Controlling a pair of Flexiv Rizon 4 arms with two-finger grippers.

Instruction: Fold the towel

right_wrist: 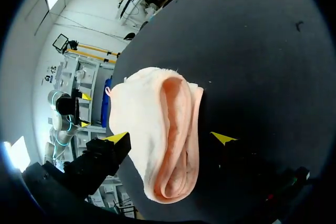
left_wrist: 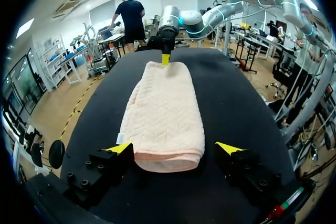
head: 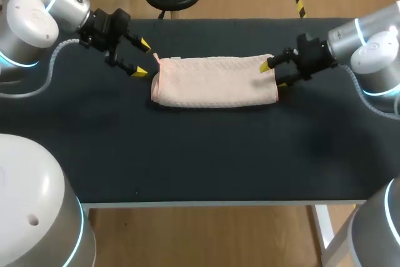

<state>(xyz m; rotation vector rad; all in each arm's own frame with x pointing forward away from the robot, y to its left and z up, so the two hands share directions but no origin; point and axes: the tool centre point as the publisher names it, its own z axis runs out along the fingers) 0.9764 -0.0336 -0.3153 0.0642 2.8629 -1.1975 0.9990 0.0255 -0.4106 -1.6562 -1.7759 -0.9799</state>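
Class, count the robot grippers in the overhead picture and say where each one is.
2. The left gripper is just off the towel's left end; the right gripper is at its right end. None seems hidden.

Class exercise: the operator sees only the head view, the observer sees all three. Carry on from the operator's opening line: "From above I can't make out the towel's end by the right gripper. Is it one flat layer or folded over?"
Observer: Folded over. In the right wrist view the towel ends in layers curled round a hollow.
Operator: Is the right gripper clamped on that end?
Observer: No. The right gripper is open. The towel end lies between its fingers, with a strip of bare table showing beside one of them.
Operator: And the other end?
Observer: In the left wrist view the left gripper is open too, and the towel's rounded end lies between its yellow tips.
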